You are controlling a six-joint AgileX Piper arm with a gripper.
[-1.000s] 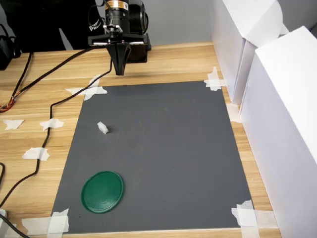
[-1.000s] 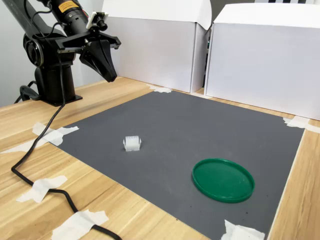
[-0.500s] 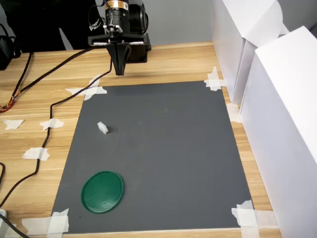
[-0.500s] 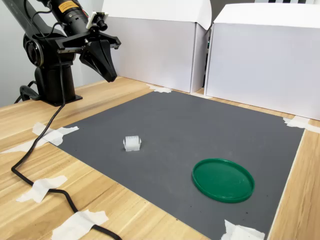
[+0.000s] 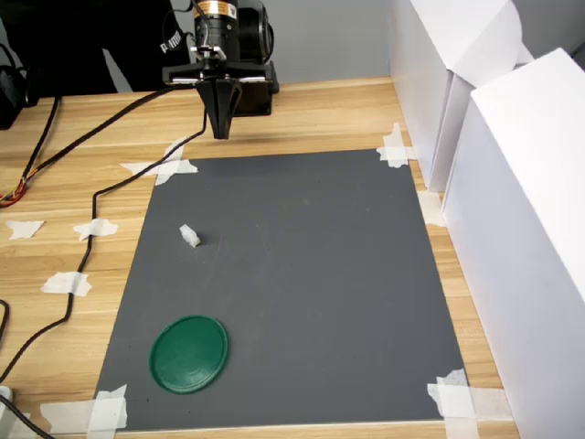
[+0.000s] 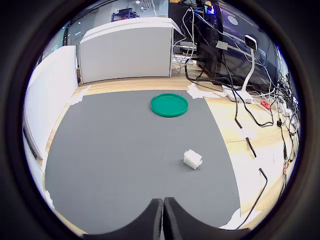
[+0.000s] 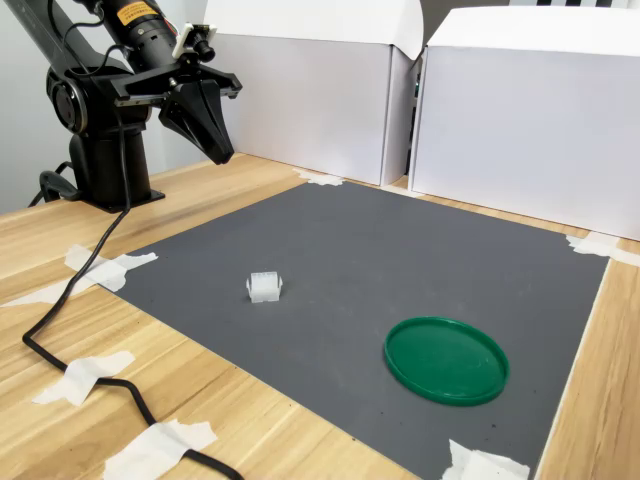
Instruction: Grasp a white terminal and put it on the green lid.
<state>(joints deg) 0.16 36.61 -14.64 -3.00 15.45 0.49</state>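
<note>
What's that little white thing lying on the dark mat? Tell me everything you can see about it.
The white terminal is a tiny, slightly elongated block of what looks like pale, faintly translucent plastic, with small ridges along its top edge. It lies alone on the grey mat, touching nothing else. The green lid sits apart from it, and the gripper hangs in the air well away, closed and empty. In the first exterior view the white terminal lies near the mat's left edge.
</note>
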